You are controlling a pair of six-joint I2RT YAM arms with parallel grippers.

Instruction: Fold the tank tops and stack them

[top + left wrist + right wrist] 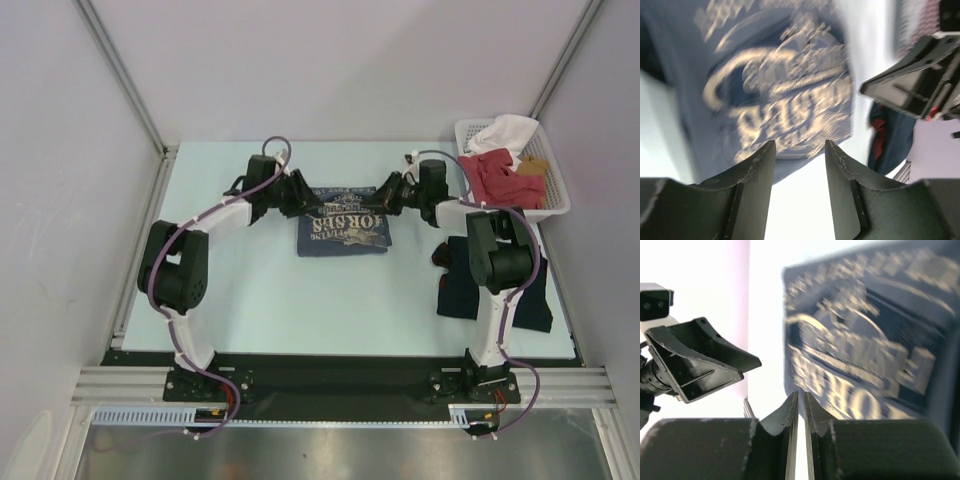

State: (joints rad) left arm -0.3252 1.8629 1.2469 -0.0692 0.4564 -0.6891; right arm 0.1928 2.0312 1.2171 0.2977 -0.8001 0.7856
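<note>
Count: 2 tank tops, 2 grippers, 1 basket.

Slate top was folded into a rectangle at the centre of the desk. Its long axis ran left-right and it lay flat. The white lettering read upside-down in the top view, so the tops of the letters pointed toward the arm bases.

Navy top lay unfolded on the right side of the desk, near the front and well apart from the slate one. The right arm hid much of it. Red trim showed at its far-left edge. Couldn't tell its axis.

Left gripper was at the slate top's far-left corner, fingers apart with nothing between them. Right gripper was at the far-right corner, fingers nearly touching with no cloth visible in the gap. Both wrist views were blurred.

Basket sat at the far-right corner, holding 1 red garment, 1 white garment and 1 tan garment.
</note>
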